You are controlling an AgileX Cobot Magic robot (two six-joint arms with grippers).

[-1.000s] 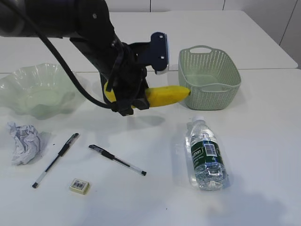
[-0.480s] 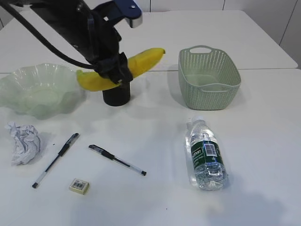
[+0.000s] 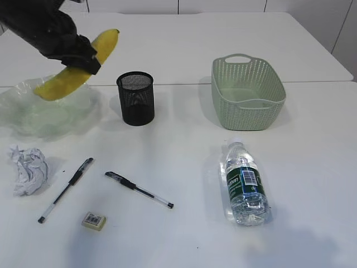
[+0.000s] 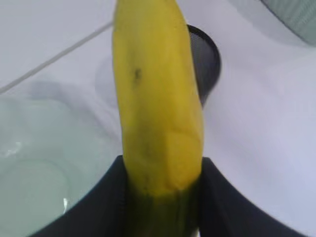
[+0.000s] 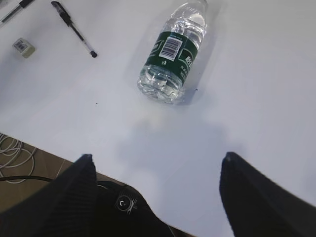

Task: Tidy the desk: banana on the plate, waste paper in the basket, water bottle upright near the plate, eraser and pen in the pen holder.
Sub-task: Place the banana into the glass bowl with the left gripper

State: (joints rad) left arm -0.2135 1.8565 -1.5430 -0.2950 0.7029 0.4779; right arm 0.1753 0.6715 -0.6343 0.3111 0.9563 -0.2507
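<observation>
Yellow banana (image 3: 75, 64) hangs tilted in the left fingers (image 3: 83, 56), clamped at its middle above the glass plate (image 3: 39, 114). Right fingers (image 5: 158, 170) spread wide, empty, over the table (image 5: 256, 89) near the lying bottle (image 5: 173, 54).

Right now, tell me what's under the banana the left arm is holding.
The banana hangs above the glass plate, which looks empty in its visible part; the left gripper hides the rest.
</observation>
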